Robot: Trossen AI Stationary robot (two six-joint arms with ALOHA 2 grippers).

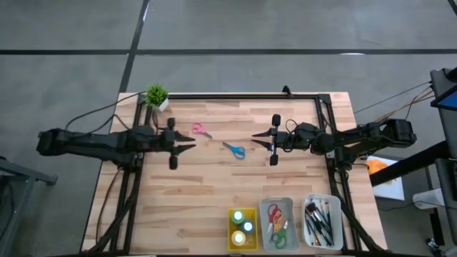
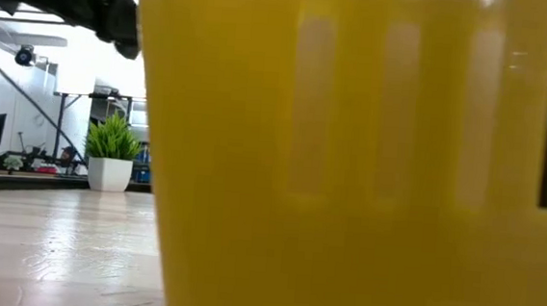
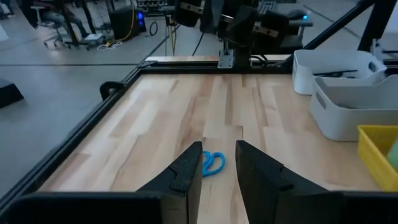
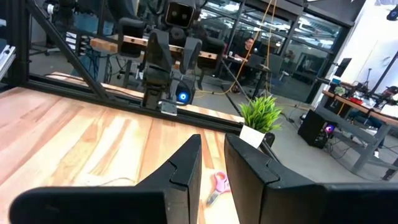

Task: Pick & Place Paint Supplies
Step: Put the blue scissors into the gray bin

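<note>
Pink-handled scissors point(image 1: 201, 130) and blue-handled scissors point(image 1: 234, 149) lie flat on the wooden table between my two grippers. My left gripper point(image 1: 191, 148) hovers left of them, pointing toward the table's right, fingers a little apart and empty; the blue scissors point(image 3: 213, 163) show through its gap point(image 3: 219, 149). My right gripper point(image 1: 255, 135) hovers opposite, pointing left, fingers a little apart point(image 4: 212, 140) and empty, with the pink scissors point(image 4: 217, 183) ahead of it. Paint bottles point(image 1: 243, 227) stand in the yellow tray, scissors point(image 1: 277, 225) lie in the grey tray, brushes point(image 1: 319, 223) in the white tray.
The yellow tray point(image 1: 232, 214), grey tray point(image 1: 289, 203) and white tray point(image 1: 335, 203) stand in a row at the near right edge. The yellow tray's wall point(image 2: 350, 158) fills most of the low view. A small potted plant point(image 1: 157, 96) stands at the far left corner.
</note>
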